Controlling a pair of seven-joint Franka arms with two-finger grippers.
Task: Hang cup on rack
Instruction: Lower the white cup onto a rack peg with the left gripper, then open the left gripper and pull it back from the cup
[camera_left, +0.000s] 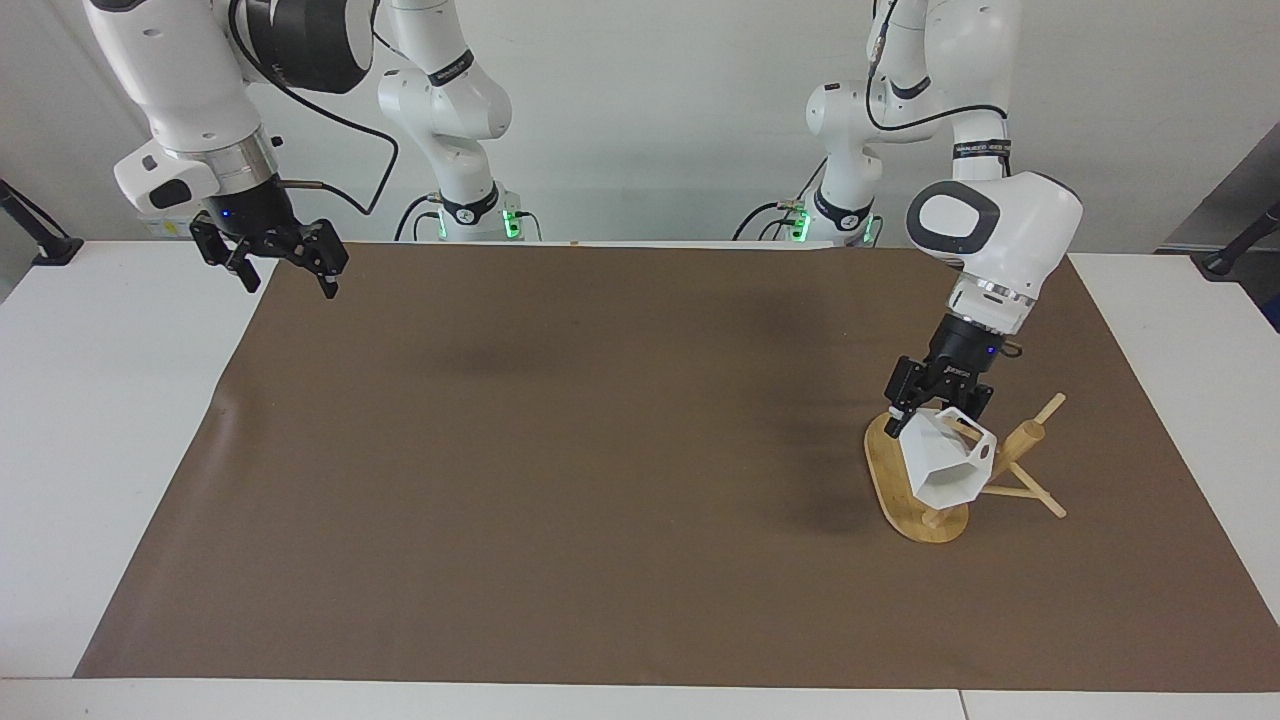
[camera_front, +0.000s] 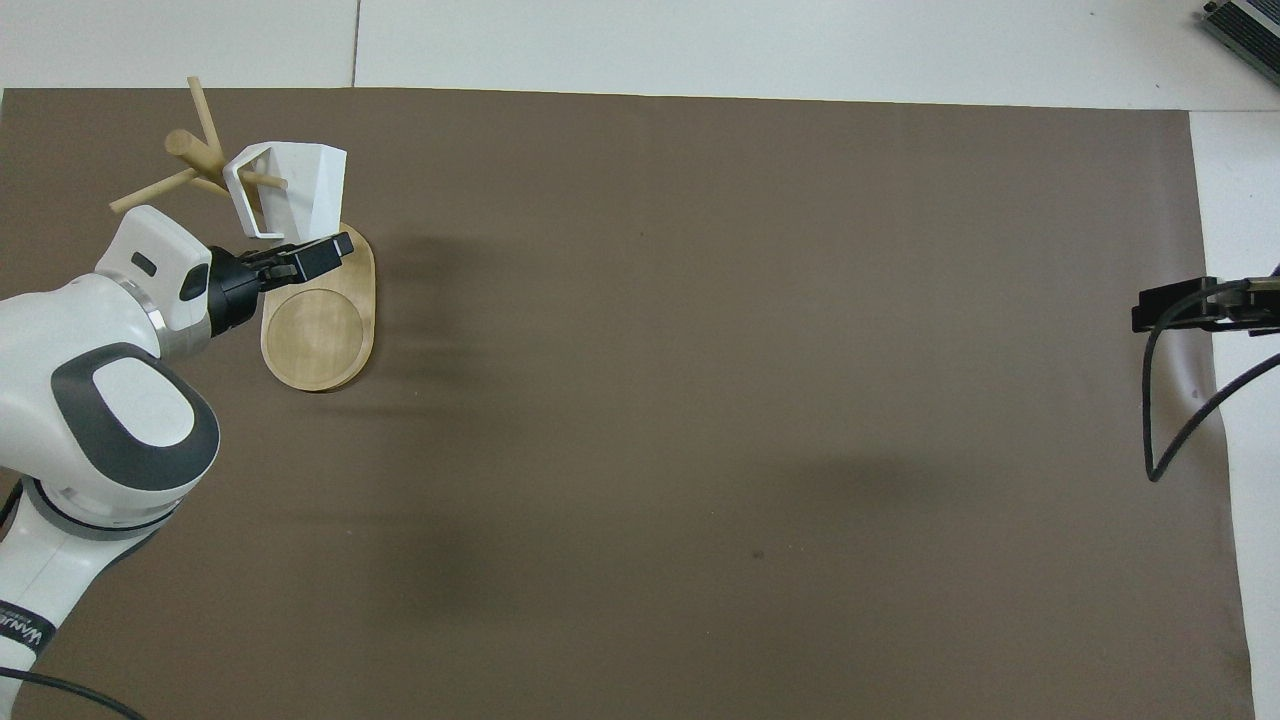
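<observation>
The white faceted cup (camera_left: 945, 468) (camera_front: 300, 185) hangs tilted over the bamboo rack (camera_left: 884, 470) (camera_front: 318, 335), with its blocky handle slipped over one thin peg. My left gripper (camera_left: 938, 408) (camera_front: 298, 258) is right above the cup, gripping it across its body. The rack's thick post (camera_left: 1026, 438) (camera_front: 190, 146) leans away from the cup, toward the left arm's end of the table. My right gripper (camera_left: 288, 276) (camera_front: 1172, 308) hangs open and empty over the mat's edge at the right arm's end.
A brown mat (camera_left: 600, 480) (camera_front: 700, 400) covers most of the white table (camera_left: 110, 420). The rack stands on the mat near the left arm's end. A black cable (camera_front: 1165, 420) loops from the right wrist.
</observation>
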